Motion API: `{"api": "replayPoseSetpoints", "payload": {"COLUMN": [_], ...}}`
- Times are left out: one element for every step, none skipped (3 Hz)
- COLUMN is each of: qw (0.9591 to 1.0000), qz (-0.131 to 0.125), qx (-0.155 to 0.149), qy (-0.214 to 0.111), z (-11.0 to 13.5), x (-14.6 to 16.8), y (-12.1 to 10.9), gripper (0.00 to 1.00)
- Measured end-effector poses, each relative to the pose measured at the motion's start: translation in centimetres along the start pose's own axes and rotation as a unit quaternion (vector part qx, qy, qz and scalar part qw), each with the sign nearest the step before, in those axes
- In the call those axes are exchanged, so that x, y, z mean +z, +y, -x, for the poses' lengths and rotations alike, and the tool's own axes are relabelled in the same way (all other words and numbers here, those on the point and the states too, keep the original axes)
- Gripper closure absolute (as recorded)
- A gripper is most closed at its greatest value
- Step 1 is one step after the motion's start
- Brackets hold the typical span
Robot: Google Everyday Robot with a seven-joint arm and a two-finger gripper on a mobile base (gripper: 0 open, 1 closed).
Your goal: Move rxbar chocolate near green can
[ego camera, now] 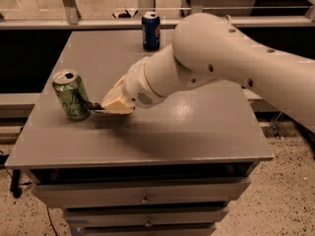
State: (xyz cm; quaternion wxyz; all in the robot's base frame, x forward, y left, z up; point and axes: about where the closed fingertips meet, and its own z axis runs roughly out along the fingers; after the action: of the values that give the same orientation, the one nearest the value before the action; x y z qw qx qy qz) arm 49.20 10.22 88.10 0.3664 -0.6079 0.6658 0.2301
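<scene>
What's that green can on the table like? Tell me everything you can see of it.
The green can is a light green metal drink can with darker script lettering and a silver top whose opening shows. It stands upright near the left edge of the grey table. Just to its right in the view, the gripper holds the dark rxbar chocolate low, its tip reaching the can's lower side; they touch.
</scene>
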Motion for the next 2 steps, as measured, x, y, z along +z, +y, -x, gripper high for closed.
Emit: {"api": "replayPoseSetpoints", "payload": {"qw": [1.0000,1.0000], "qz": [0.004,0.006], "qx": [0.003,0.005], "qy": [0.001,0.003], "z": [-0.05,-0.18], "x": [0.95,1.43], "y": [0.39,0.70], "gripper": [0.35,0.12]}}
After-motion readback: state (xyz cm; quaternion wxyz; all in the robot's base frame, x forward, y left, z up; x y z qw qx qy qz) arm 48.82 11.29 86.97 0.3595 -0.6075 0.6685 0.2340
